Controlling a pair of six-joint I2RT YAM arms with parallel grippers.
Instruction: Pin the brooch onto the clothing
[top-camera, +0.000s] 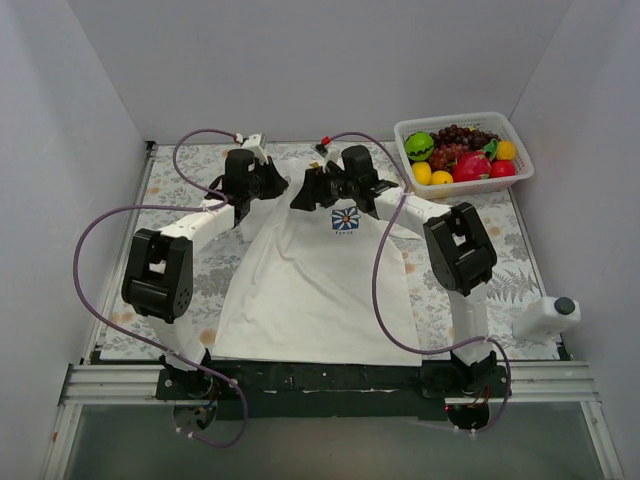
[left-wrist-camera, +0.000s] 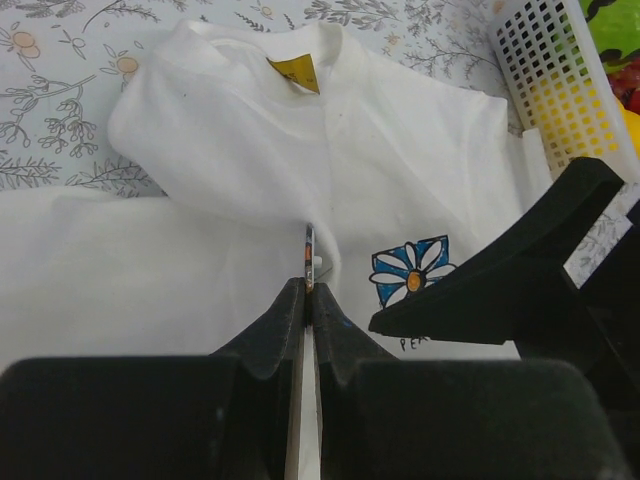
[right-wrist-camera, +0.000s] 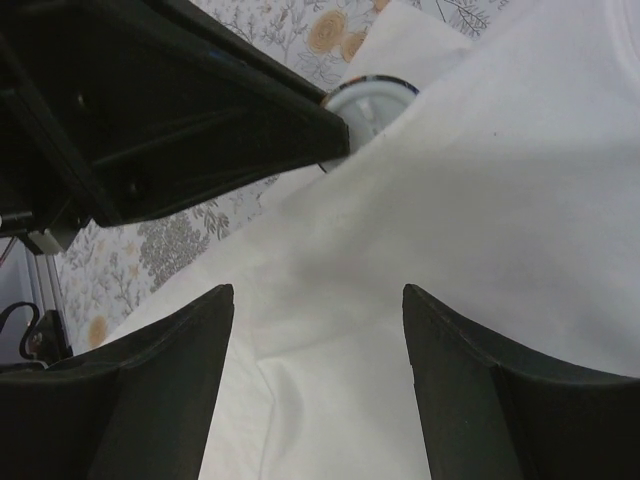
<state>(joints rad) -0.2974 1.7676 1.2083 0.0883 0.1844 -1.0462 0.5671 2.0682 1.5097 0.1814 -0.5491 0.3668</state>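
The brooch (left-wrist-camera: 310, 252), a tiny round disc with a dark rim, is pinched on its edge between the closed black fingers of the left gripper (left-wrist-camera: 309, 290). In the left wrist view it shows only as a thin vertical line; in the right wrist view its round pale face shows above a fold of cloth. It is over the far part of the clothing (top-camera: 310, 290), a white short-sleeved T-shirt with its far part raised in a fold and only its near part lying flat on the table. It is near the collar and just left of the small blue-square daisy print (left-wrist-camera: 412, 275). If the disc touches the cloth I cannot tell.

The right gripper (right-wrist-camera: 318, 292) is close on the right of the left one, above the same part of the shirt, with its two black fingers spread wide apart and holding nothing.

Under the shirt lies a grey flowered mat (top-camera: 520, 250). At the far right stands a white plastic basket (top-camera: 475, 186) with coloured toy fruit. A white bottle (top-camera: 545, 318) stands at the near right.
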